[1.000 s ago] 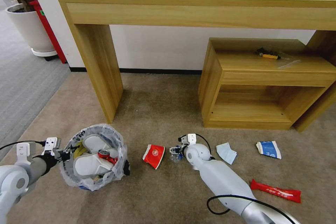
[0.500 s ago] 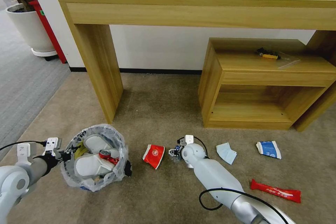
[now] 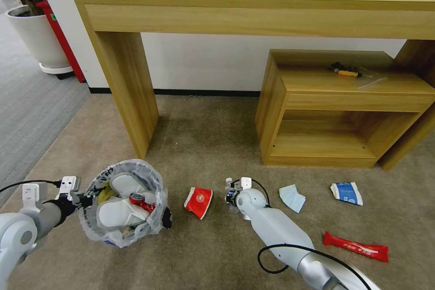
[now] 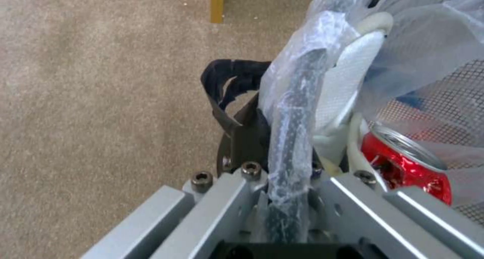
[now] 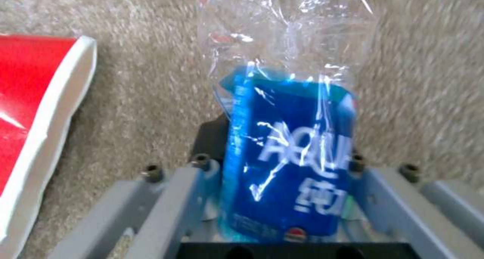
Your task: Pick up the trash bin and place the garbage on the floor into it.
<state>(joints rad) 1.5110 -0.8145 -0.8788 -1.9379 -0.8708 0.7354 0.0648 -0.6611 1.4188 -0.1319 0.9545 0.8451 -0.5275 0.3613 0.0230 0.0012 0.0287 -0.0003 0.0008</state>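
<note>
The trash bin (image 3: pixel 122 204), black and lined with a crinkled plastic bag, hangs tilted at my left gripper (image 3: pixel 86 200), which is shut on its rim (image 4: pixel 292 111). Inside lie two white slippers (image 3: pixel 118 212) and a red can (image 4: pixel 408 157). My right gripper (image 3: pixel 231 195) is closing on a small bottle (image 5: pixel 290 157) with a blue label, low over the floor (image 3: pixel 204 145). Beside it lies a red cup (image 3: pixel 198 201). To the right lie a light-blue mask (image 3: pixel 292 197), a blue wrapper (image 3: pixel 347 192) and a red wrapper (image 3: pixel 356 247).
A long wooden table (image 3: pixel 253 4) stands against the wall, its left leg (image 3: pixel 129 90) just beyond the bin. A low wooden shelf unit (image 3: pixel 335 113) sits at the right. A white plant pot (image 3: pixel 38 38) stands on grey carpet at far left.
My right gripper has moved down a little and is closing on the bottle. The left arm and the bin hold their place.
</note>
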